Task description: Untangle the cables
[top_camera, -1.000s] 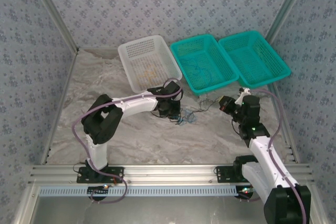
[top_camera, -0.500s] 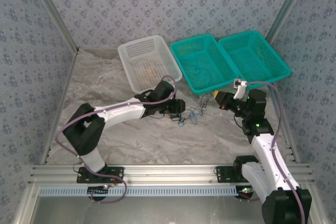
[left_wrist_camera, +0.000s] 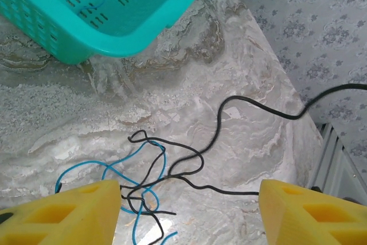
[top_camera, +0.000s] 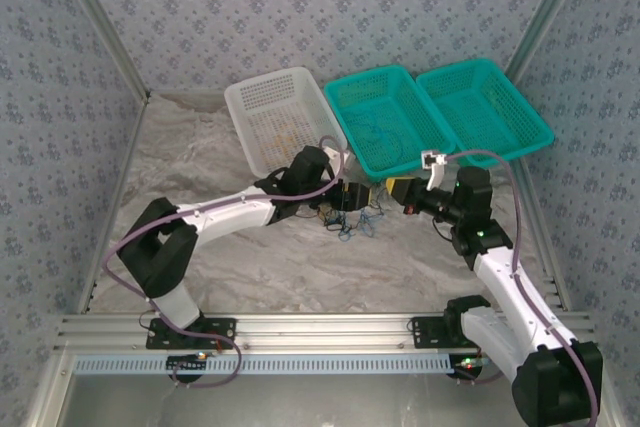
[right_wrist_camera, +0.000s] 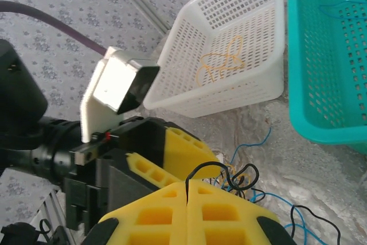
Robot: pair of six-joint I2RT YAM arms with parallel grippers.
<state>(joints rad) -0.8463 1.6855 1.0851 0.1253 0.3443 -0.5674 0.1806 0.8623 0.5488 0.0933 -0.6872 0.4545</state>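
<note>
Pinching a black wire [right_wrist_camera: 202, 166] at its closed tips, the right gripper [right_wrist_camera: 186, 186] shows its grip in its own wrist view. The left wrist view adds where that wire leads: it runs down from the right into the cables [left_wrist_camera: 152, 167], a blue-and-black tangle on the table [left_wrist_camera: 241, 147], between the wide-open fingers of the left gripper [left_wrist_camera: 189, 190]. Beyond, a white basket [right_wrist_camera: 269, 93] holds a yellow wire [right_wrist_camera: 221, 64], and a teal basket [left_wrist_camera: 57, 32] holds a blue wire [left_wrist_camera: 94, 1].

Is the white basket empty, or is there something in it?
Not empty: a yellow-orange wire lies looped on the floor of the white basket.
</note>
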